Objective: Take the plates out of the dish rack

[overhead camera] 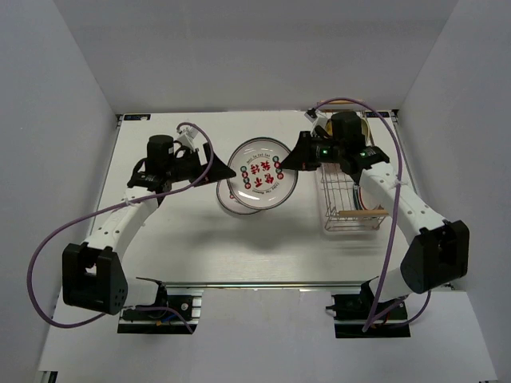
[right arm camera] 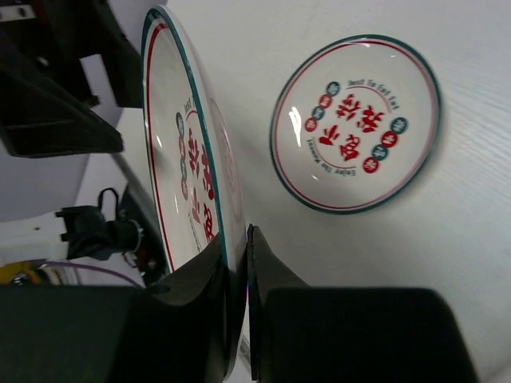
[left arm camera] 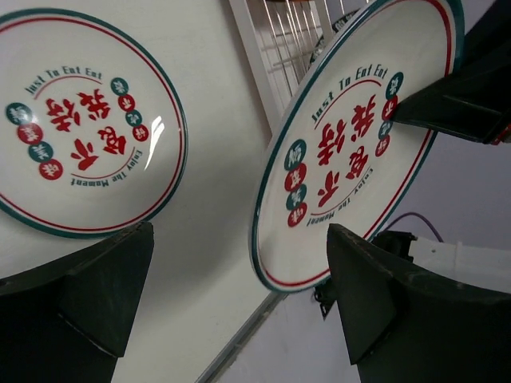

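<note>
My right gripper (overhead camera: 281,164) is shut on the right rim of a white plate with red motifs (overhead camera: 257,163) and holds it tilted above the table. In the right wrist view (right arm camera: 238,243) the held plate (right arm camera: 180,152) stands edge-on between the fingers. A second, matching plate (overhead camera: 243,203) lies flat on the table beneath it, and shows in the right wrist view (right arm camera: 355,124) and the left wrist view (left arm camera: 80,120). My left gripper (overhead camera: 224,167) is open, with its fingers (left arm camera: 375,295) apart, by the held plate's (left arm camera: 359,136) left edge. The dish rack (overhead camera: 351,209) stands on the right.
The rack's near wooden handle (overhead camera: 363,212) shows; my right arm covers part of its far half. Its wires also show in the left wrist view (left arm camera: 287,40). White walls enclose the table on the left, right and back. Purple cables loop beside both arms.
</note>
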`<state>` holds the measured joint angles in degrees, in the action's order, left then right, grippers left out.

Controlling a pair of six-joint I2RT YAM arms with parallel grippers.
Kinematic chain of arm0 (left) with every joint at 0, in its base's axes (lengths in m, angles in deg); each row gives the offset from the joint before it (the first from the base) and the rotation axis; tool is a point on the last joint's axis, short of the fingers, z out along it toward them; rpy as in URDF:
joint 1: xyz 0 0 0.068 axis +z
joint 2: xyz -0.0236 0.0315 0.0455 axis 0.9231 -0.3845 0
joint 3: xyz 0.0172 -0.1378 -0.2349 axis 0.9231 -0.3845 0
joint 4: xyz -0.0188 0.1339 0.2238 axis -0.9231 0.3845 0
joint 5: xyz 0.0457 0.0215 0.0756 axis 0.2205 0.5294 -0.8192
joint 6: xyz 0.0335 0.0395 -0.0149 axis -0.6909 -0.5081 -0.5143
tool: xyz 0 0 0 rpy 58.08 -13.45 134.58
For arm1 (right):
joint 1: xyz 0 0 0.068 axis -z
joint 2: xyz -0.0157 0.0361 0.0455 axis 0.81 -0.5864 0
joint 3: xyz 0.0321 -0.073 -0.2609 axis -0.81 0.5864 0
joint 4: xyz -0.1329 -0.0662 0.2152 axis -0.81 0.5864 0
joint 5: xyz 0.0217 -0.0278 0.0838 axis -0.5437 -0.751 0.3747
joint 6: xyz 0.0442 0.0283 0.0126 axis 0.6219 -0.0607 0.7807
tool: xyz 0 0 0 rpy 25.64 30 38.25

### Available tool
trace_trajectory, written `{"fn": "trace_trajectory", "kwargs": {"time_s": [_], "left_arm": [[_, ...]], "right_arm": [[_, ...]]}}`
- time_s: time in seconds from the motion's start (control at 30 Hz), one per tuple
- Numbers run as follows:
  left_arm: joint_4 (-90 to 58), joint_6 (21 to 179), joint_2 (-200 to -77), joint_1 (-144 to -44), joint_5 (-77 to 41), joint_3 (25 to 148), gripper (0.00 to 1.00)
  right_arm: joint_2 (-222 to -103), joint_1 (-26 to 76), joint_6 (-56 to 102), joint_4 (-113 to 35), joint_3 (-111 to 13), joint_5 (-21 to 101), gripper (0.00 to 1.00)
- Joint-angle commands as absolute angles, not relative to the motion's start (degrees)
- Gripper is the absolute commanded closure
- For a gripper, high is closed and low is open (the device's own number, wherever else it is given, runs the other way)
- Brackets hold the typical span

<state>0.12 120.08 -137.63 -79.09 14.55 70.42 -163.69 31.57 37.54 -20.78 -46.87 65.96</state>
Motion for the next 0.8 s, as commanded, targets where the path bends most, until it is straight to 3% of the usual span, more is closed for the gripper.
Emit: {"fn": "trace_trajectory", "kwargs": {"time_s": [0.0,0.1,0.13,0.17,0.2,0.27,0.33,0.37,0.43,0.47,0.63,0.77], "left_arm": [[-5.5,120.4,-138.9,-80.5,20.4,69.3,0.02],[-4.6,120.1,-140.4,-81.1,19.7,69.8,0.21],[-4.4,119.8,-140.8,-81.1,19.5,69.9,0.31],[-4.2,119.8,-140.7,-81.1,18.7,70.0,0.49],[-3.9,119.6,-140.8,-81.1,18.5,70.1,0.58],[-2.6,119.5,-140.6,-81.1,16.8,70.7,0.76],[-1.4,119.4,-140.3,-81.1,15.9,71.2,0.87],[-1.0,119.4,-140.3,-81.1,15.1,71.3,1.0],[0.0,119.6,-140.0,-81.1,13.4,71.6,1.0],[0.3,119.6,-139.9,-81.1,13.4,71.7,1.0],[4.9,120.8,-140.6,-81.1,3.7,73.7,1.0],[8.7,121.6,-144.7,-80.5,-1.8,75.9,1.0]], "right_arm": [[-165.3,31.5,45.4,-32.8,-47.4,77.8,1.0],[-167.9,31.4,46.6,-33.5,-47.6,80.2,1.0],[-168.7,31.4,46.5,-33.3,-47.6,80.0,1.0],[-168.9,31.6,46.5,-33.1,-47.5,79.8,1.0],[-169.2,31.7,46.5,-32.7,-47.4,79.6,0.99],[-169.3,31.7,46.5,-32.4,-47.1,78.5,0.95],[-169.0,31.9,45.3,-30.7,-47.5,76.3,0.83],[-168.8,31.9,44.7,-29.9,-48.2,75.5,0.77],[-167.9,32.0,42.9,-27.6,-49.3,72.7,0.44],[-167.5,32.0,42.3,-26.7,-49.3,71.7,0.13],[-162.2,32.5,38.8,-15.2,-52.4,49.7,0.11],[-154.2,32.4,39.9,-15.3,-47.7,37.3,0.11]]}}
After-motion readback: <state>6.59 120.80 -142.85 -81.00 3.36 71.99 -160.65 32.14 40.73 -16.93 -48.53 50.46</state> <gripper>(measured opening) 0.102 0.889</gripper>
